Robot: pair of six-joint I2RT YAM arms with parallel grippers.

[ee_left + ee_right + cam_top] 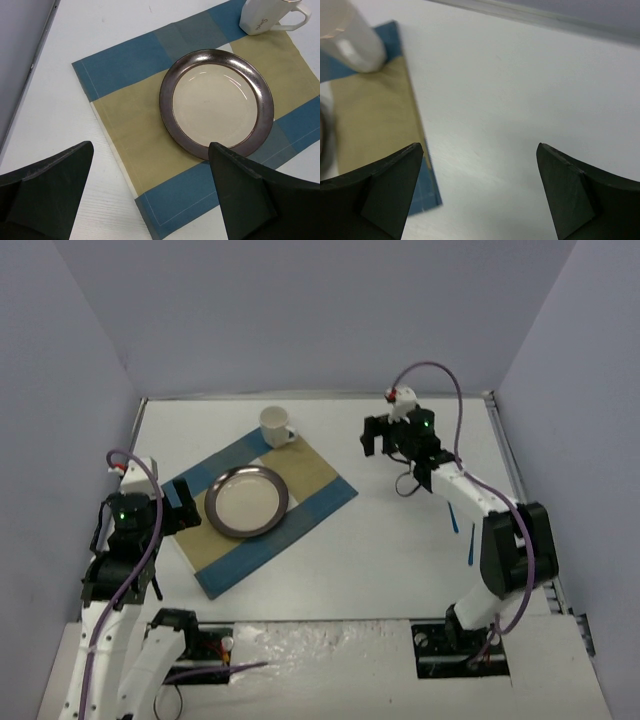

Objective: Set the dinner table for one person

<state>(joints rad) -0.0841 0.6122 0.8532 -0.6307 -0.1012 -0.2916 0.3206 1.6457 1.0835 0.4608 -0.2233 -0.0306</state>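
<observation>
While neither tool held anything, the job looked to sit between steps: mat, plate & mug were laid, cutlery prob. not yet.

Nearest the arm bases, the left gripper (150, 147) hovered over the near-left corner of the blue-and-tan striped rectangular cloth placemat (130, 130). Its fingers were spread wide w/ nothing between them. Well right of the placemat, beside the right arm, two thin blue sticks (453, 518) (471, 545) lay on the bare top. They were poss. cutlery, but too small to tell.

The large flat matte-white dinner table w/ thin metal rim (380, 540) spread out on all sides of the placemat, which lay skewed on it. A round cream ceramic plate w/ dark metallic rim (217, 102) sat flat at the placemat's middle. A white faceted ceramic mug (265, 17) stood upright at the placemat's far corner; whether it was fully on the cloth I couldn't tell.

Farthest out, the right gripper (479, 146) hung over bare table just off the placemat's far-right edge, fingers wide apart & empty.

Next move, as I judged it: the right arm would need to swing back to the sticks and drop low. It would then pinch one thin flat piece cleanly & lay it on the placemat beside the plate.

Count: 1 placemat, 1 plate, 1 mug, 2 blue sticks, 2 grippers.
</observation>
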